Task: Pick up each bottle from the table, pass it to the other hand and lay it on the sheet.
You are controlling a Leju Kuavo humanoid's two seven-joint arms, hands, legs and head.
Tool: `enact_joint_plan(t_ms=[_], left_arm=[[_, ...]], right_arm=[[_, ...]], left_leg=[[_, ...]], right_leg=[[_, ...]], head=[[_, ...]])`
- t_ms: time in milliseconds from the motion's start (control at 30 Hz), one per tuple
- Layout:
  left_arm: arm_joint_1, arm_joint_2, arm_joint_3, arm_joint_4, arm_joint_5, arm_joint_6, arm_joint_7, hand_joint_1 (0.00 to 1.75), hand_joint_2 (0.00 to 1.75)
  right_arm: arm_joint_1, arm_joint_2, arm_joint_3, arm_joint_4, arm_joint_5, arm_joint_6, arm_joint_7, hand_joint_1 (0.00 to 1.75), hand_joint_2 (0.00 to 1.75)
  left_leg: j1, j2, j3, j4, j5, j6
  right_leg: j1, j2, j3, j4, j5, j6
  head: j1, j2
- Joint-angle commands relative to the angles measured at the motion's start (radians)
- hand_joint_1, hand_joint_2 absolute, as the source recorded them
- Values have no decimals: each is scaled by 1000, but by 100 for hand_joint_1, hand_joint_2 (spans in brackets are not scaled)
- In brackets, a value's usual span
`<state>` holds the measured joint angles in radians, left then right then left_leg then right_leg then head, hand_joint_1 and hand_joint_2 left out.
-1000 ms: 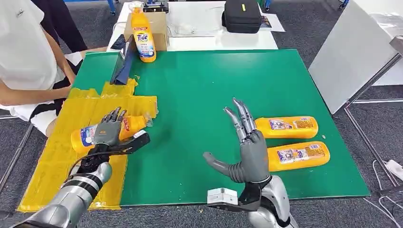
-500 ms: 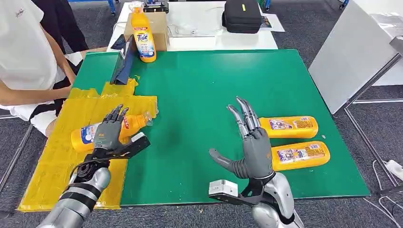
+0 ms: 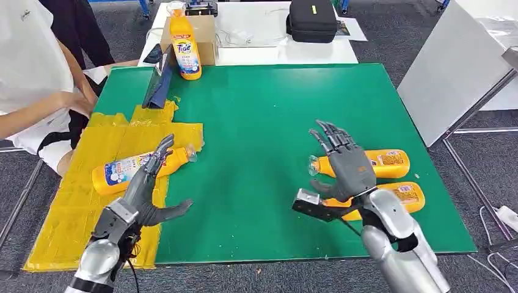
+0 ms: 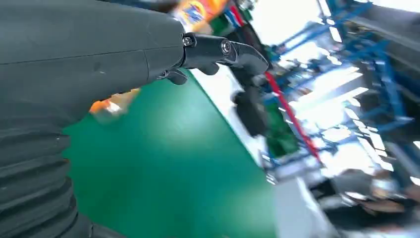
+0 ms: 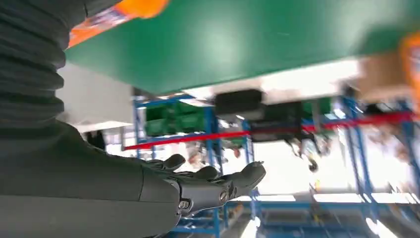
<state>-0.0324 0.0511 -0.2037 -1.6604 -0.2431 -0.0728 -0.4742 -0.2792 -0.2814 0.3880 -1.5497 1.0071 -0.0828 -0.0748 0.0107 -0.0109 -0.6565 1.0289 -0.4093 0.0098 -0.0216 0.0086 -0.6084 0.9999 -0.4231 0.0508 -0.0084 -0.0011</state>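
Orange plastic bottle (image 3: 131, 170), blue-white label, lies on crinkled yellow sheet (image 3: 67, 207). Upright bottle (image 3: 185, 49) reads "Tide". Left hand (image 3: 146, 189), right hand (image 3: 348, 168): fingers spread, empty, over green bench (image 3: 256, 116).

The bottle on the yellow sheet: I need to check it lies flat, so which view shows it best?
The head view: the bottle on the yellow sheet lies on its side in full, cap toward the green mat, left hand open beside it. The left wrist view catches a blurred orange part; the right wrist view doesn't identify it.

Grey carpet floor (image 3: 421, 36) all round. Far side: white table (image 3: 287, 52) with black case (image 3: 311, 19) and cardboard box (image 3: 204, 33). White panel (image 3: 452, 67) leans at right. Seated person (image 3: 30, 67) far left.
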Motion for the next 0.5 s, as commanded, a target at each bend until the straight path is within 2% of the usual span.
enact_joint_plan(t_ms=[33, 233, 433, 500], left_arm=[[24, -19, -70, -31, 37, -43, -15, 0, 175], [-17, -24, -95, 22, 78, -60, -11, 0, 175], [-43, -23, -104, 55, 120, -81, -14, 0, 175], [-47, -24, -105, 59, 120, -81, -14, 0, 175]], right_arm=[[-222, -95, -4, 416, 15, 8, -38, 0, 175], [-307, -72, -5, 593, 92, -95, -39, 0, 175], [-393, -57, 2, 843, 112, -89, -61, 0, 175], [-391, -57, 3, 850, 111, -98, -64, 0, 175]], left_leg=[[0, 2, 4, -1, -1, 0], [0, 2, 4, -1, 0, 0], [1, 1, 5, -1, 0, 0], [1, 1, 5, -1, 0, 0]], right_leg=[[1, 1, 4, -1, 0, -1], [1, 1, 4, -1, 0, -1], [1, 0, 5, -2, 0, -1], [2, 0, 6, -2, 0, -1]], head=[[0, 0], [0, 0], [0, 0], [0, 0]])
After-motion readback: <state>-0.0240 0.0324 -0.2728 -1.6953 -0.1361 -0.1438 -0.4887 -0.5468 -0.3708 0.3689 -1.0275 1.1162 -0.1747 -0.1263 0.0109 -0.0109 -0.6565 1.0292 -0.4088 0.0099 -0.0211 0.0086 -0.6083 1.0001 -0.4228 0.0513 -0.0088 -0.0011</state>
